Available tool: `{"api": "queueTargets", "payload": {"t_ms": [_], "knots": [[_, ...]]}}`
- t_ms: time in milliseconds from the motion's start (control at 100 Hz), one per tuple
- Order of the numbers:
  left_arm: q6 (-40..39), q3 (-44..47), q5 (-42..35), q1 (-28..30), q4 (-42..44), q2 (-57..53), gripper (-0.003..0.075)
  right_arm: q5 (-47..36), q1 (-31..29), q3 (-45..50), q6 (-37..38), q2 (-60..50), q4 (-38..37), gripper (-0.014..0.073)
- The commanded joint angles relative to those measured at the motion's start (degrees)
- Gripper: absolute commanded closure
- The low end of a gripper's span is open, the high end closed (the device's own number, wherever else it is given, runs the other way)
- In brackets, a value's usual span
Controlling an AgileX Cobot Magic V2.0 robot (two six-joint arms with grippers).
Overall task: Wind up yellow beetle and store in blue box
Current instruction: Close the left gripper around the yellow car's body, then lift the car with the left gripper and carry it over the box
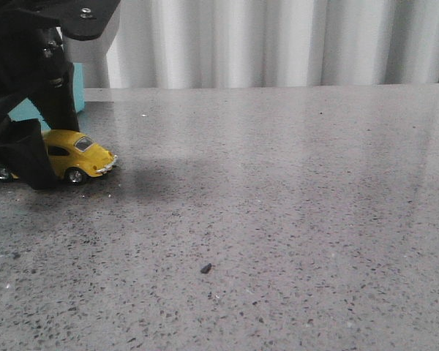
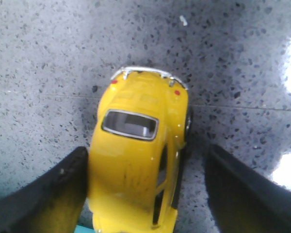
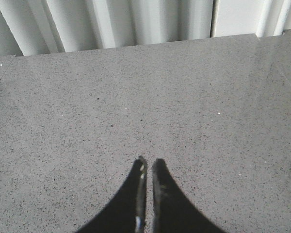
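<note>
Yellow beetle (image 2: 138, 160) between spread fingers of left gripper (image 2: 145, 194), one finger perhaps touching

Front view: the camera sat low and looked forward across the table (image 1: 278, 219) toward a curtain (image 1: 278, 44), with the left arm (image 1: 29, 80) close at its left edge. Left wrist view: the camera looked almost straight down from very near, between the fingers (image 2: 43, 199) of the left gripper (image 2: 145, 194), onto the beetle (image 2: 136, 160) — the same beetle (image 1: 77, 155) shared with the front view. Right wrist view: the camera looked obliquely over the right gripper (image 3: 148, 167) across the table (image 3: 136, 97) to the curtain (image 3: 111, 22) — table and curtain shared with the front view.
</note>
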Motion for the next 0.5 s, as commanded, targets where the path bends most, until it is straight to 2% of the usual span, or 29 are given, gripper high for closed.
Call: {"api": "queueTargets", "payload": {"t_ms": [0,230,350,490], "knots": [[-0.06,-1.88,-1.72,-0.41,0.04,-1.71,0.0344,-4.67,-0.35,-1.32,-0.13,0.41,-0.53,0.0635],[-0.06,-2.01,-1.61,-0.41,-0.09,-1.71,0.0532,-4.67,-0.35,-1.32,-0.13,0.41,-0.64,0.0635],[-0.06,-3.54,-1.37,-0.41,-0.47,-1.71,0.0573,-4.67,-0.35,-1.32,-0.13,0.41,-0.74,0.0635],[-0.06,-7.5,-1.24,-0.41,-2.51,-1.71,0.0575,-4.67,-0.35,-1.32,-0.13,0.41,-0.82,0.0635]]}}
